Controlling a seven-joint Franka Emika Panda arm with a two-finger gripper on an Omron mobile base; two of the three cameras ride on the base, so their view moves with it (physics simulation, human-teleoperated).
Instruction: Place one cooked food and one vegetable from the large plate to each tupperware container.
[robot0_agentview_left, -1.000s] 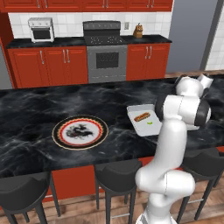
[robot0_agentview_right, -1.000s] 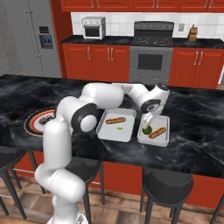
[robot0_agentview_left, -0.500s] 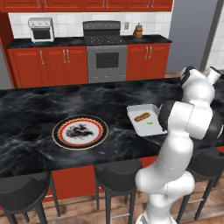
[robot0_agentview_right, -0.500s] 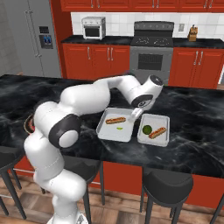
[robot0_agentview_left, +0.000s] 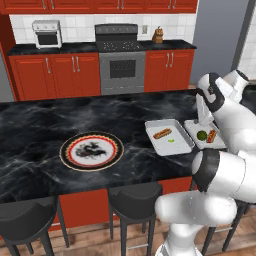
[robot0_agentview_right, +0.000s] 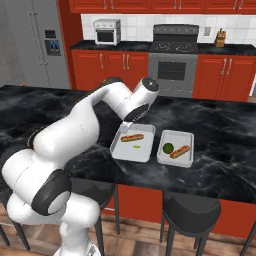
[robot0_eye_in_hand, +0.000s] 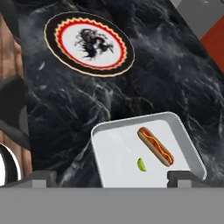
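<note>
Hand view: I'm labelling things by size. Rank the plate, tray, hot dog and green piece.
1. Tray, partly cut off and nearer the camera, so its lead over the plate is unsure.
2. Plate.
3. Hot dog.
4. Green piece.

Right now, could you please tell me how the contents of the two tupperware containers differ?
The left container holds a hot dog with a small pale-green sliver; the right container holds a hot dog with a larger, round dark-green vegetable. Both are grey trays side by side on the black counter, each filled.
</note>
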